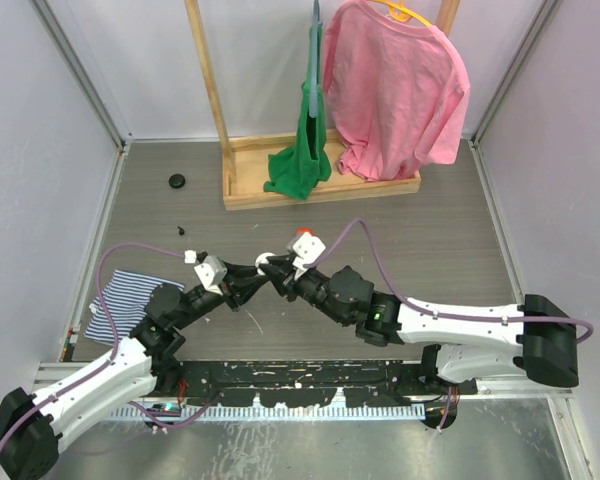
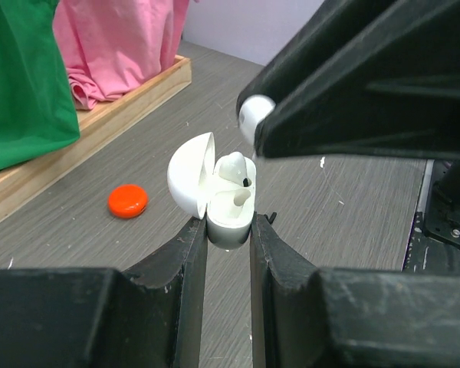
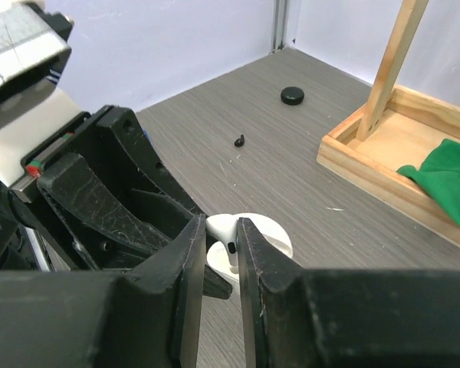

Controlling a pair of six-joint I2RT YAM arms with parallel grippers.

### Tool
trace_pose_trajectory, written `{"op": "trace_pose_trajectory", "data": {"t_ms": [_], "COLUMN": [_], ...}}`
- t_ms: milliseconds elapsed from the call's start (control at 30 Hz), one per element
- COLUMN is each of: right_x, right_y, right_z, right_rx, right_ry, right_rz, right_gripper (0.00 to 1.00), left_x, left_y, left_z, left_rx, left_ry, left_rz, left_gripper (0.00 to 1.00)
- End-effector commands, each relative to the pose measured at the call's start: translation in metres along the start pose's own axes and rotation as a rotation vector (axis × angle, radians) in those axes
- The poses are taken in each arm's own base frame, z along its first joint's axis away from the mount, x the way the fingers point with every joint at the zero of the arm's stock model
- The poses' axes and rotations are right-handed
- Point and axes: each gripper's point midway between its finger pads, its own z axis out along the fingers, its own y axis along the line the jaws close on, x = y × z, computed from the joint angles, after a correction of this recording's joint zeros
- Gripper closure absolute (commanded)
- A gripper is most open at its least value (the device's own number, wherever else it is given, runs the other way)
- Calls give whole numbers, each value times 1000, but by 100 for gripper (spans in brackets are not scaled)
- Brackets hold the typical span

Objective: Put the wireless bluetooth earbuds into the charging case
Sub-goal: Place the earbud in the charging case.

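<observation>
While left claw clamps case | orange disc (unseen from right wrist)

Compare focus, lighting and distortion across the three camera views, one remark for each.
Left wrist: charging case sharp, evenly lit; the left pincer gripping it goes soft towards the bottom edge. Right wrist: black cap and table grain crisp, near fingers dark, slightly soft. Top external: flat light, faint shadows, side walls splay outward.
</observation>
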Motion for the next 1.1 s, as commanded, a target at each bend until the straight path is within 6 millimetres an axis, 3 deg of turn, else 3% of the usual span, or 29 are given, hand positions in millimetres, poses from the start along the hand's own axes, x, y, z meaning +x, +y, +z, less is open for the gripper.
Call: {"op": "trace_pose_trajectory", "data": {"t_ms": [0, 567, 1067], "right_x": [-23, 2, -23], "right_y": [3, 0, 6], "right_z": [9, 16, 13], "right_rx": [41, 115, 85], "right_ry": [-97, 11, 50], "right_rz": [26, -7, -48], "right_gripper": [81, 80, 48], "left_x": [-28, -32, -31], "left_y": [-5, -2, -1], "left_z": [1, -1, -1], "left_rx": [27, 6, 4], "left_ry": [-102, -115, -108], "left_rz": [52, 51, 47], "left_gripper": [94, 94, 94]}}
